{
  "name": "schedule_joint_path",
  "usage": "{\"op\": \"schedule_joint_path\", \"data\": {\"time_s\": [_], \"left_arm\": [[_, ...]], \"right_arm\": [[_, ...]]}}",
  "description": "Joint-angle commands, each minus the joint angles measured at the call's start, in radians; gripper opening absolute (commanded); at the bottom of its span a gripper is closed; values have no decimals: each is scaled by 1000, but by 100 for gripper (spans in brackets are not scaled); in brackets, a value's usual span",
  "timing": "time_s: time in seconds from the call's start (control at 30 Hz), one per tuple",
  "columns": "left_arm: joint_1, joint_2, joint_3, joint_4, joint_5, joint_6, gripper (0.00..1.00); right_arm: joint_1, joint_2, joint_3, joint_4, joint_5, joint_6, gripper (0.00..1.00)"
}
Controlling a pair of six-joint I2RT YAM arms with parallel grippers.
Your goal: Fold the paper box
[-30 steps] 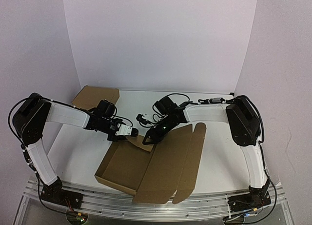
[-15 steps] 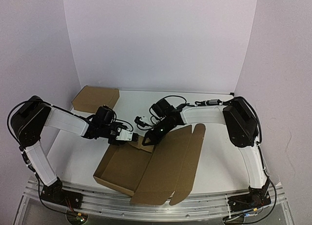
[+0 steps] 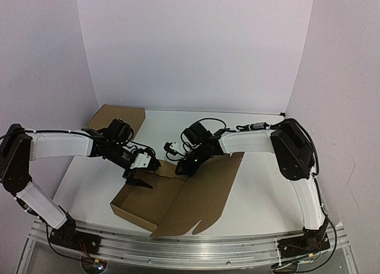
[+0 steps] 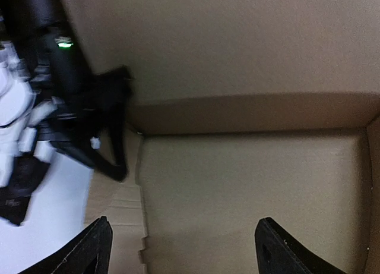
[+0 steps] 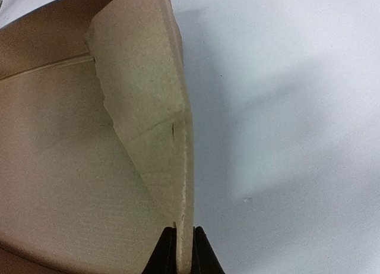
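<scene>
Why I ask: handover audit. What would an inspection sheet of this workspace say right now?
Surface: white table, no spills seen.
Job's things: paper box partly folded, tray walls raised, lid panel open toward the right.
Clutter: second cardboard box at the far left corner.
Grippers: left gripper open over the tray; right gripper shut on the edge of a box flap.
Cables: black cables looped at the right wrist.
Surroundings: plain walls on three sides; metal rail at the near edge.
</scene>
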Motion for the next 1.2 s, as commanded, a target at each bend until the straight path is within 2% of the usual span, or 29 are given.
{"op": "schedule_joint_path", "data": {"time_s": [0.0,0.1,0.17,0.33,0.53,0.7,0.93,1.0,1.07,1.17], "left_arm": [[98,57,185,-110,135,-266,78],[129,170,291,-113,21,-334,65],[136,237,342,-141,-44,-309,62],[137,314,351,-240,-66,-133,78],[124,358,331,-161,-119,-144,77],[96,380,322,-73,-195,-181,62],[40,398,254,1,-299,-126,41],[32,384,216,56,-326,-108,26],[27,370,187,80,-334,-80,16],[20,340,145,100,-335,-56,8]], "right_arm": [[-12,4,-58,-84,93,-42,7],[-12,-14,-71,-84,62,-76,6],[-13,-27,-78,-83,53,-96,5],[-12,-38,-69,-83,62,-109,5],[-10,-40,-70,-84,58,-121,4],[-8,-51,-75,-83,53,-141,4],[-7,-69,-62,-79,36,-156,6],[-7,-76,-61,-73,26,-160,7],[-8,-84,-64,-66,35,-162,10],[-9,-99,-74,-51,59,-157,16]]}}
